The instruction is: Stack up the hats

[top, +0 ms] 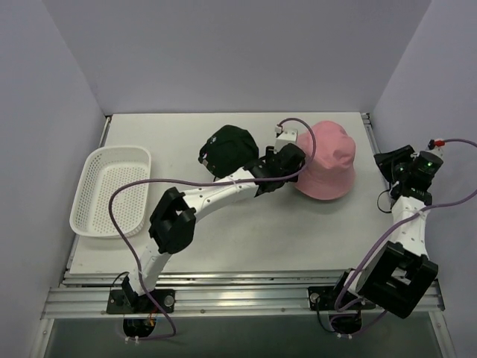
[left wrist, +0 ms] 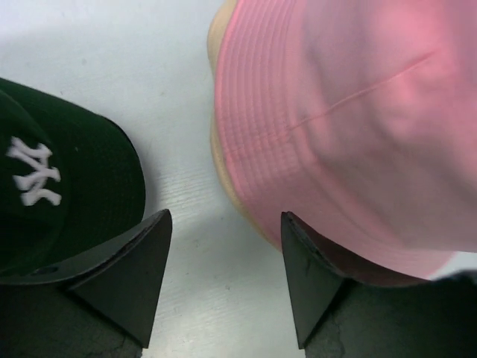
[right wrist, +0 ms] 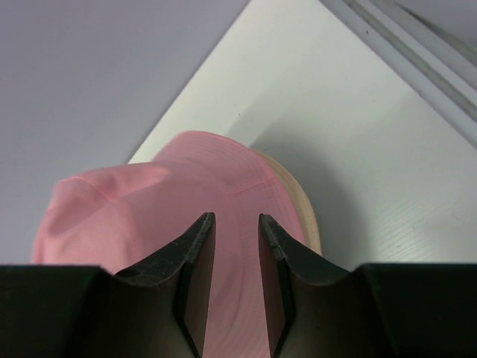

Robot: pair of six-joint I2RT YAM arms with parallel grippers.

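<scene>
- While the left gripper (left wrist: 225, 216) hangs well above the white table (top: 246, 231), its jaws are wide open and hold nothing. The dark green baseball cap with white letters (left wrist: 67, 186) lies on one side of them. The soft pink bucket hat (left wrist: 350, 112) is on the other side.
- The pink hat sits at the back right of the table, top up. It is on a beige bucket hat (right wrist: 302, 201) whose rim peeks out below.
- The right gripper (right wrist: 235, 218) sits near the right edge of the table. Its jaws are a small way apart and hold nothing.
- I think the cap goes on the pile next. Pinch the cloth at its edge, not the table. Lift it clear, then set it straight down over the pink top.
- The pink hat is round, so it has no long side. The cap is longer from back to bill, and its lettered front seems to face the left gripper.
</scene>
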